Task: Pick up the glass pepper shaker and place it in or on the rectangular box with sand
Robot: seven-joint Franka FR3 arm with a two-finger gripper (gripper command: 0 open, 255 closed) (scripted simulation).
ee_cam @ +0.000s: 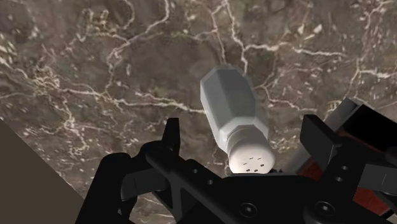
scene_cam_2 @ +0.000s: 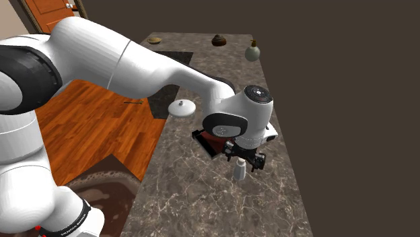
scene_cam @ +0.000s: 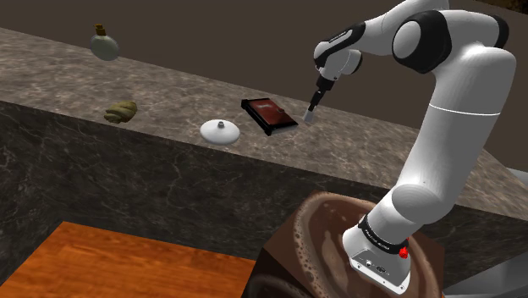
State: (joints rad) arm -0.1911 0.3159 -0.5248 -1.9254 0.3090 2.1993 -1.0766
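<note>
A pale grey faceted pepper shaker (ee_cam: 235, 114) with a white perforated cap stands upright on the dark marble counter (scene_cam: 169, 93). My black gripper (ee_cam: 245, 143) hangs right above it, open. Its fingers (ee_cam: 170, 137) stand apart on either side of the cap without touching it. From the shoulder view the gripper (scene_cam: 314, 103) points down at the shaker (scene_cam: 310, 118). Just to that view's left of the shaker lies the flat black-rimmed box (scene_cam: 269, 114) with a reddish-brown filling. In the second exterior view the shaker (scene_cam_2: 239, 170) stands below the gripper (scene_cam_2: 246, 160), next to the box (scene_cam_2: 210, 143).
A white domed lid (scene_cam: 221, 130) lies beside the box. Farther along the counter sit a brownish lump (scene_cam: 121, 111) and a round pale bottle (scene_cam: 105, 42). The counter's front edge drops to a wooden floor (scene_cam: 110, 262). My stand (scene_cam: 338, 254) is at the shoulder view's lower right.
</note>
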